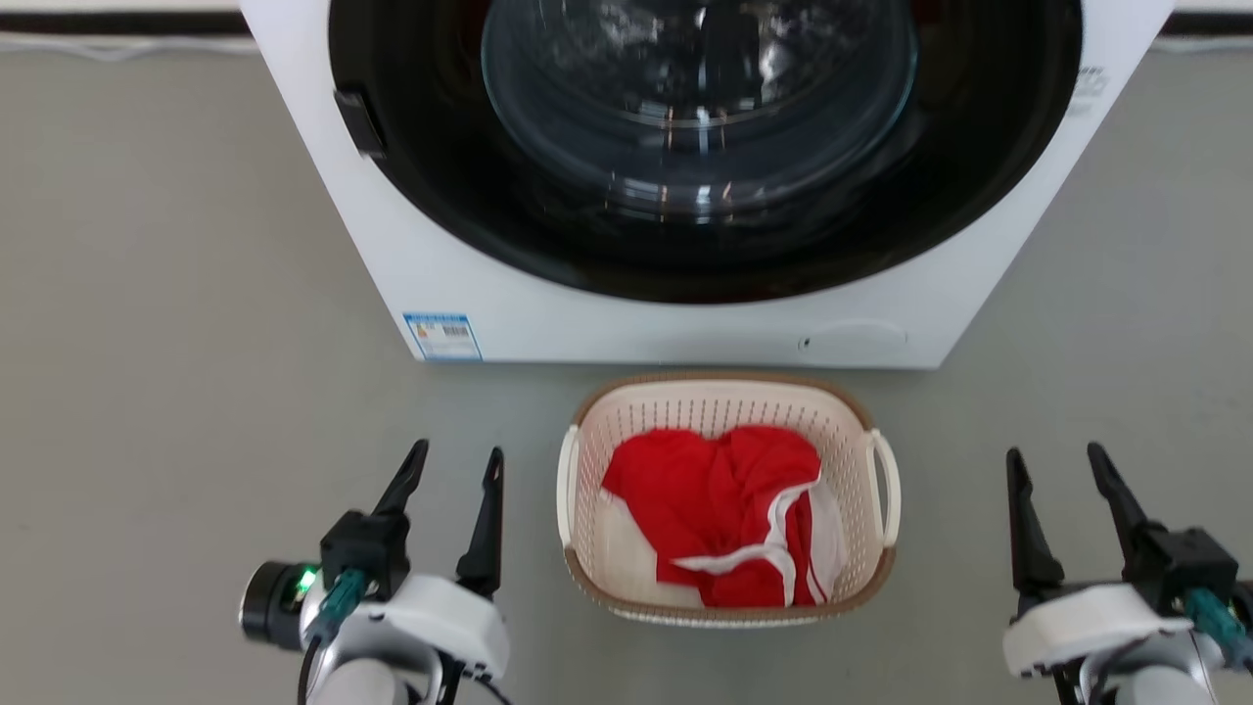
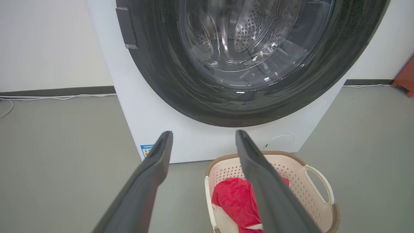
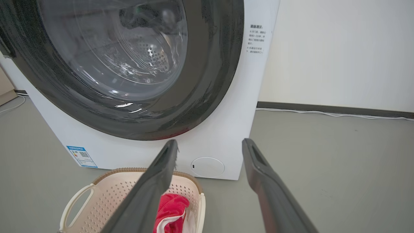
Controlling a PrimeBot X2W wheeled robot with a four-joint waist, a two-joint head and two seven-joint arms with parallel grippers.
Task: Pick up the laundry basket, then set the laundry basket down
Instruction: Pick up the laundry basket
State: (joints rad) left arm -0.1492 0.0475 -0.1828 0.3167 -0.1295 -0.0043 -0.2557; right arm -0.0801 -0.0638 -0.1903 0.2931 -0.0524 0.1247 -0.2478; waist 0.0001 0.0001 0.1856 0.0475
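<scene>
Laundry basket on the grey floor, upright, just in front of the front-loading washer, not yet lifted. Inside, a crumpled red garment with white trim. 2 white loops at the sides: left loop handle facing the left gripper, right loop handle facing the right gripper. Both grippers spread wide and empty, fingers pointing toward the washer. Left gripper near its handle, right gripper well apart from its own.

Likely trouble from here:
- Closing on 1 handle alone, tipping the basket and spilling the garment.
- Unequal reach on the 2 sides, shoving the light basket sideways or against the washer.
- Catching the brown rim instead of a loop, then slipping off on the lift.
- Uneven lowering, landing on an edge.
</scene>
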